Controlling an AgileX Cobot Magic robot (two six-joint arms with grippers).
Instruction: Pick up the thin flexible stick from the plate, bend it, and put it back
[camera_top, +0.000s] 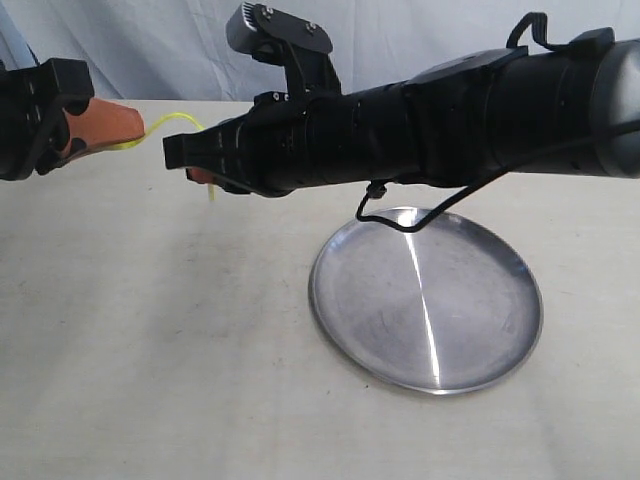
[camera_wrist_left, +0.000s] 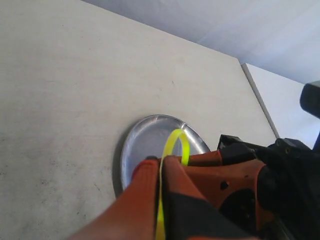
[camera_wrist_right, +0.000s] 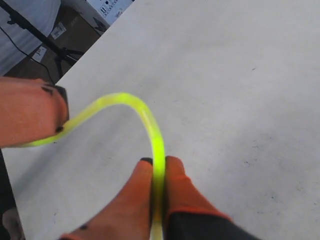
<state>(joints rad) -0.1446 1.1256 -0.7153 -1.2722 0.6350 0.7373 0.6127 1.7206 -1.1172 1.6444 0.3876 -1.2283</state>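
Stick (camera_wrist_right: 145, 112) hangs arched above the bench (camera_top: 150, 350), off the plate (camera_top: 370, 310). Your left fingers (camera_wrist_left: 142, 180) clamp 1 end and your right fingers (camera_wrist_right: 177, 177) the other, set close together so it bows between them.

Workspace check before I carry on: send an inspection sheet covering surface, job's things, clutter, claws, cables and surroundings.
Surface: pale table, faintly scuffed.
Job's things: stick bent into an arch, held in the air between both claws, off to the side of the plate; plate flat on the table, nothing on it.
Clutter: nothing seen.
Claws: left claw shut on one end of the stick; right claw shut on the other end.
Cables: black cable loops down from the right arm over the plate's far rim.
Surroundings: pale cloth backdrop behind the table.
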